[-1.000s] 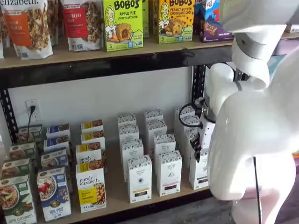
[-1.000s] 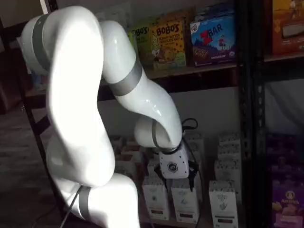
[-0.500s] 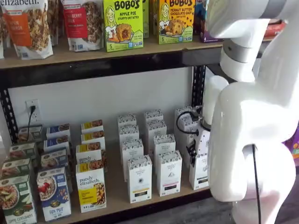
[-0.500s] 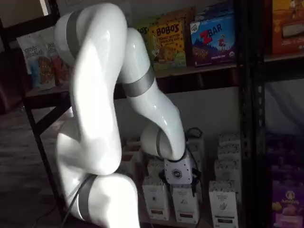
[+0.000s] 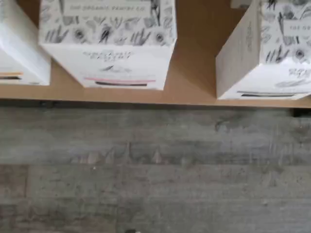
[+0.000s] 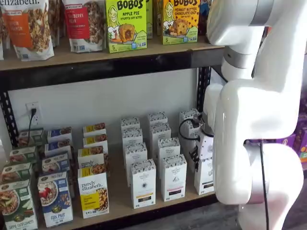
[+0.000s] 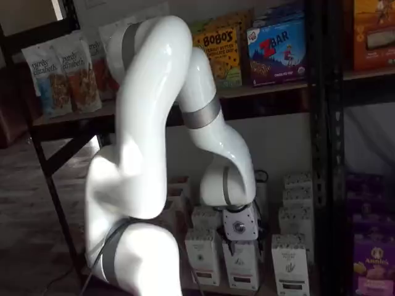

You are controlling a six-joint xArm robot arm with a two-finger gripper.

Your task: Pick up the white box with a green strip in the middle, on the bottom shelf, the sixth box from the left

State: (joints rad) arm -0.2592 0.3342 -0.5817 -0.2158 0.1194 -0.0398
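Note:
The white box with a green strip (image 6: pixel 205 178) stands at the front of the bottom shelf (image 6: pixel 120 201), half hidden behind my arm. It also shows in a shelf view as the right-hand front carton (image 7: pixel 290 266). In the wrist view the same box (image 5: pixel 272 63) sits beside a carton with a pink strip (image 5: pixel 109 48), on the shelf's tan board (image 5: pixel 194 73). My gripper (image 7: pixel 241 245) hangs low in front of the front row, over the carton next to the target. Its black fingers (image 6: pixel 195 155) stand open with nothing between them.
More white cartons stand in rows behind the front ones. Cereal and granola boxes (image 6: pixel 93 191) fill the shelf's left part. Bobo's boxes (image 6: pixel 125 24) sit on the shelf above. A black upright (image 7: pixel 321 154) and purple boxes (image 7: pixel 370 265) stand to the right. Grey plank floor (image 5: pixel 155 170) lies below.
The arm's upper links have swung across, and the gripper has sunk lower toward the front row of white cartons. The fingers stay open.

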